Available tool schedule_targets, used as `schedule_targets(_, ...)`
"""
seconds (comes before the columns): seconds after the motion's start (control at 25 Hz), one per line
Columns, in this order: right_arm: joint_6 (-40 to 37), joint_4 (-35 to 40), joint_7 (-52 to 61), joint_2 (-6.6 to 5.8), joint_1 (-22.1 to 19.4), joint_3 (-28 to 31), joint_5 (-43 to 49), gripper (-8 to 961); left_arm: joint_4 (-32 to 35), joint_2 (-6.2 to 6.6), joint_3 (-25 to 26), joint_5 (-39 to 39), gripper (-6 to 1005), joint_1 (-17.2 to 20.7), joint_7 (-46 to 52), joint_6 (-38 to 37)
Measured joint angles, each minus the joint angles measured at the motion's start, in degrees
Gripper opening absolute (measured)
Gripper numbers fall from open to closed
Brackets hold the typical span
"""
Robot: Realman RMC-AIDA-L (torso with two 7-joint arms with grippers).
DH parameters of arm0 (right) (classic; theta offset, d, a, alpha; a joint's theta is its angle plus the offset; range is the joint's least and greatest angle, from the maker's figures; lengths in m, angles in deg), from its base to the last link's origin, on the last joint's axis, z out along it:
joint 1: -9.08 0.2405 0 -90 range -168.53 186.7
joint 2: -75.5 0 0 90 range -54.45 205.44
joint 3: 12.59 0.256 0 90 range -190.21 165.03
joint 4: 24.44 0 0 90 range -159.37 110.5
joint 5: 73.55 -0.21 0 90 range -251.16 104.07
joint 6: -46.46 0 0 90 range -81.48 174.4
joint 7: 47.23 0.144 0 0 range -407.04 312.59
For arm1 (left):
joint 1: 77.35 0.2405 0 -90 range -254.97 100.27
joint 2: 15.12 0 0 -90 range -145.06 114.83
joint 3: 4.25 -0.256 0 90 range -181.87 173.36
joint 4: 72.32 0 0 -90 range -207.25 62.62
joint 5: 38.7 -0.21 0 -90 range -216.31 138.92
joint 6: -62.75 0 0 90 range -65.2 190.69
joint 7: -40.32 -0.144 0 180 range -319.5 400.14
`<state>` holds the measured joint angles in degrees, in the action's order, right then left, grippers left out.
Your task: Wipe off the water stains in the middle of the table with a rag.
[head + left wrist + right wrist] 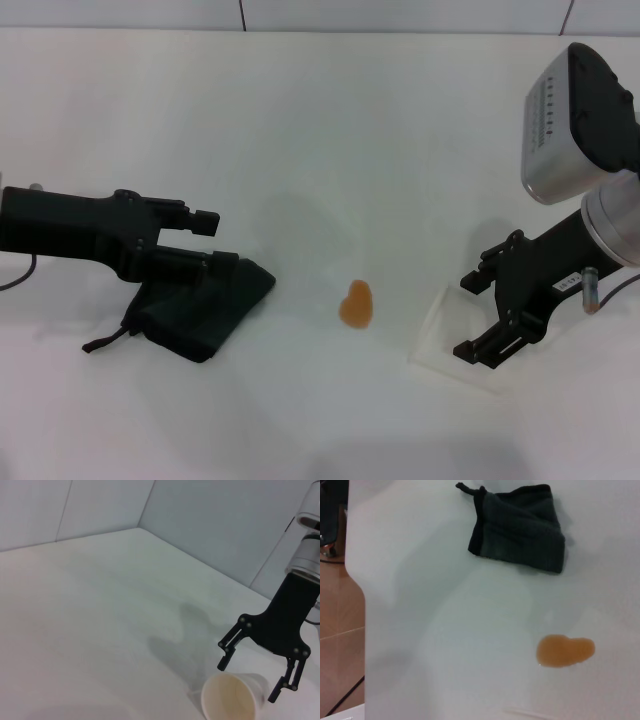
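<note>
The rag (205, 312), a dark folded cloth with a cord loop, lies on the white table (320, 130) at the left. It also shows in the right wrist view (520, 527), lying flat with nothing on it. My left gripper (215, 242) hovers at the rag's far edge, open, and I see no grip on the cloth. The water stains (356, 304) are one small orange blob right of the rag, seen too as an amber stain (565, 651). My right gripper (467, 316) is open at the right.
A white paper cup (232, 700) lies tipped on the table between the fingers of the right gripper (248, 680), its mouth facing the left wrist camera; the same cup (450, 345) looks pale in the head view. A tiled wall rises behind the table.
</note>
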<state>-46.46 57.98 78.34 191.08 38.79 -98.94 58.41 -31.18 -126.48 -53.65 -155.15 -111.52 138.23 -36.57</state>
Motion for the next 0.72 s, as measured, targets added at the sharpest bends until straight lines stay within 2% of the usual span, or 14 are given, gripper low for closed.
schedule_targets(0.72,2.0,-1.2,0.0,-0.05,-0.4,-1.0,0.4,843,0.0,-0.09,0.0,0.0,786,0.0,0.0,0.0)
